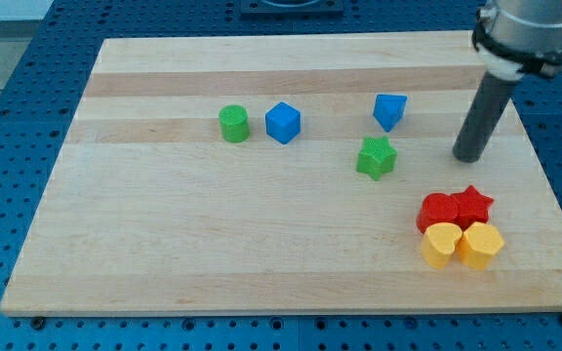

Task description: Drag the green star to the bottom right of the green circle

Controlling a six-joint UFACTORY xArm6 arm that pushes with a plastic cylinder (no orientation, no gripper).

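Observation:
The green star [376, 158] lies on the wooden board [164, 253], right of centre. The green circle [233, 124], a short cylinder, stands well to the star's left and slightly higher in the view. My tip [468, 157] is at the end of the dark rod at the view's right. It stands to the right of the green star, level with it and apart from it by about one block width or more.
A blue cube [283, 123] sits just right of the green circle. A blue block [389, 111] sits just above the star. At the lower right, a red cylinder [437, 212], a red star [472, 205] and two yellow blocks [443, 244] [481, 244] cluster together.

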